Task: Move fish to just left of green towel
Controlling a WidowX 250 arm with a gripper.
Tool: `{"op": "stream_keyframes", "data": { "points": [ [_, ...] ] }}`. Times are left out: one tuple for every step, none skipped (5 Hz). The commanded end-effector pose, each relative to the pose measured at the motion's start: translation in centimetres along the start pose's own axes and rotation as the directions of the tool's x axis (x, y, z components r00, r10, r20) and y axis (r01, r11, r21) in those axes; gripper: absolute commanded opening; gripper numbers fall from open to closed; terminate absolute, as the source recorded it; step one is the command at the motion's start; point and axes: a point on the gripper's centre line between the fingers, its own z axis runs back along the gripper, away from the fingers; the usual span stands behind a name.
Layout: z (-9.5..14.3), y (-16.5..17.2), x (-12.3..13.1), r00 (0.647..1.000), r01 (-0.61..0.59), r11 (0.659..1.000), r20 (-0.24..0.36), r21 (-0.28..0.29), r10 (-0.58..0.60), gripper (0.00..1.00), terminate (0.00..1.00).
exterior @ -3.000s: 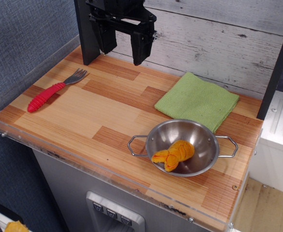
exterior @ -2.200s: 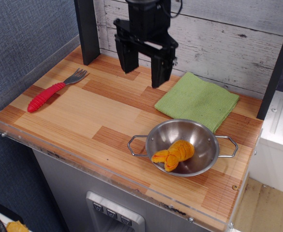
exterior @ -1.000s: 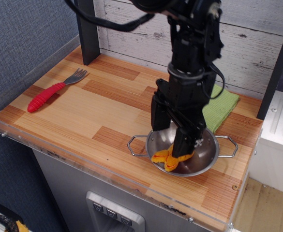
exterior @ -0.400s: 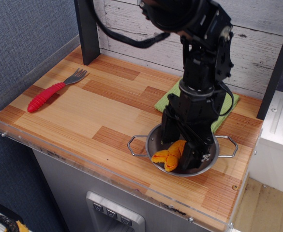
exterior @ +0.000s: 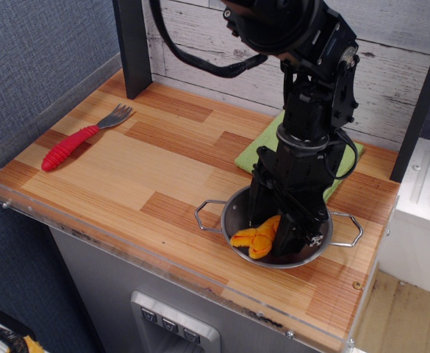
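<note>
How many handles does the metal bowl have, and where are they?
2. One handle sticks out on the left of the steel bowl, toward the fork side; the other handle sticks out on its right, near the table's edge.

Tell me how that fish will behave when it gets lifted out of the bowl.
The fish lies curled in the bowl, so it is probably soft and may droop from the gripper. It looks small and likely light. Its ribbed surface should grip reasonably, not slip.
</note>
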Motion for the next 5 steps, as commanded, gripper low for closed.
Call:
{"op": "stream_keyframes", "data": {
  "points": [
    [2.6, 0.6, -0.2, 0.998, -0.006, 0.999, 0.061, 0.047, 0.003, 0.0, 0.0],
    [6.7, 1.8, -1.3, 0.983, -0.074, 0.991, 0.177, 0.111, 0.053, 0.0, 0.0],
    [10.4, 6.1, -3.5, 0.933, -0.242, 0.963, 0.303, 0.119, 0.197, 0.0, 0.0],
    [11.3, 11.6, -4.8, 0.877, -0.412, 0.906, 0.313, 0.097, 0.365, 0.0, 0.0],
    [9.8, 16.3, -6.2, 0.816, -0.536, 0.842, 0.291, 0.06, 0.499, 0.0, 0.0]
  ]
}}
